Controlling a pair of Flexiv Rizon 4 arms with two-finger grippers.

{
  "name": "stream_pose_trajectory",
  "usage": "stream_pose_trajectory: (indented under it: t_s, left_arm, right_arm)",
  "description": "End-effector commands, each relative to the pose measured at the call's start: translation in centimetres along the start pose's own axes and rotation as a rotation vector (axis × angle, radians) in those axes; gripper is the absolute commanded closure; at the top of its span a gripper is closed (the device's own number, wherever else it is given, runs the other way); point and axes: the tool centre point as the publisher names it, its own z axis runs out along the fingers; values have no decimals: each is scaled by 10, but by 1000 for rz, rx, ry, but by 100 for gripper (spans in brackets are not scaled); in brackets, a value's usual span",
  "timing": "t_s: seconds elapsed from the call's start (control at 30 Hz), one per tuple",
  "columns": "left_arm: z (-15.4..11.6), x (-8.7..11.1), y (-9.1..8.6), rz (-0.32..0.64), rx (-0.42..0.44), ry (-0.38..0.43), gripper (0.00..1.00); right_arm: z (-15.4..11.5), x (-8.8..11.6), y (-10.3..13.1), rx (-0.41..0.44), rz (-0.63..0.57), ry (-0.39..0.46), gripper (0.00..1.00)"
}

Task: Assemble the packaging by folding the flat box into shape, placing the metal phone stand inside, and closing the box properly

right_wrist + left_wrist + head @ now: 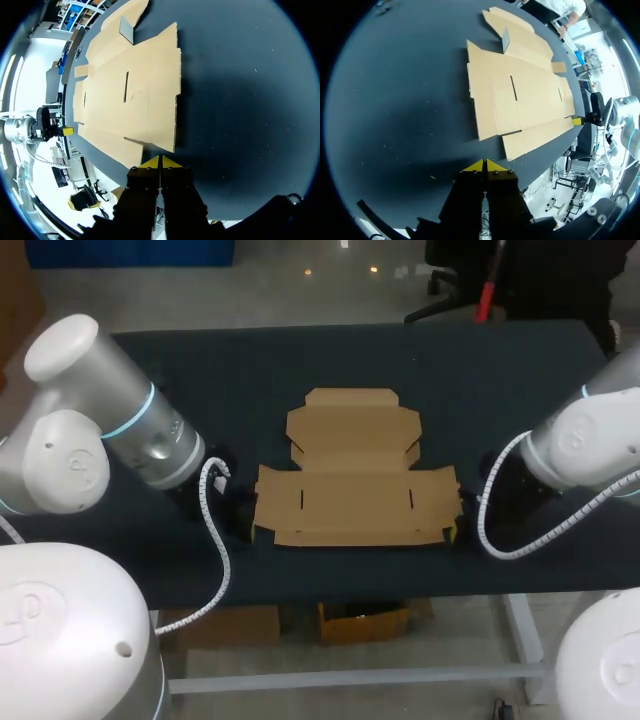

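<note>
**Inspector A:** Where is the flat box (355, 480)?

**Inspector B:** It lies unfolded in the middle of the dark table (220, 370), with its panels spread out. The narrower section points away from the robot. Two short slits (302, 499) are cut in the wide panel. In the wrist views one small tab (506, 40) stands up from the far section.

**Inspector A:** And the left gripper (484, 164)?

**Inspector B:** It is low over the table, just beside the box's near left corner and apart from the cardboard. The yellow tips are pressed together with nothing between them.

**Inspector A:** The right gripper (160, 161)?

**Inspector B:** It mirrors the left one, just beside the near right corner, tips likewise pressed together on nothing. I cannot tell whether it touches the cardboard.
</note>
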Motion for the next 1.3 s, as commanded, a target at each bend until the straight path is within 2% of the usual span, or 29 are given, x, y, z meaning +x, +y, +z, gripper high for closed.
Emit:
stream_pose_trajectory:
  t_s: [0.03,0.23,0.8,1.3]
  left_arm:
    - [6,1,1,3,-1,15,100]
    - [14,5,5,8,-19,41,100]
    - [33,11,-1,17,-53,78,100]
    - [33,12,-3,9,-50,90,100]
  right_arm:
    - [2,0,1,-2,-3,4,100]
    - [3,1,2,-10,-6,10,100]
    - [7,0,4,-15,-2,23,100]
    - [12,2,7,-24,-7,39,100]
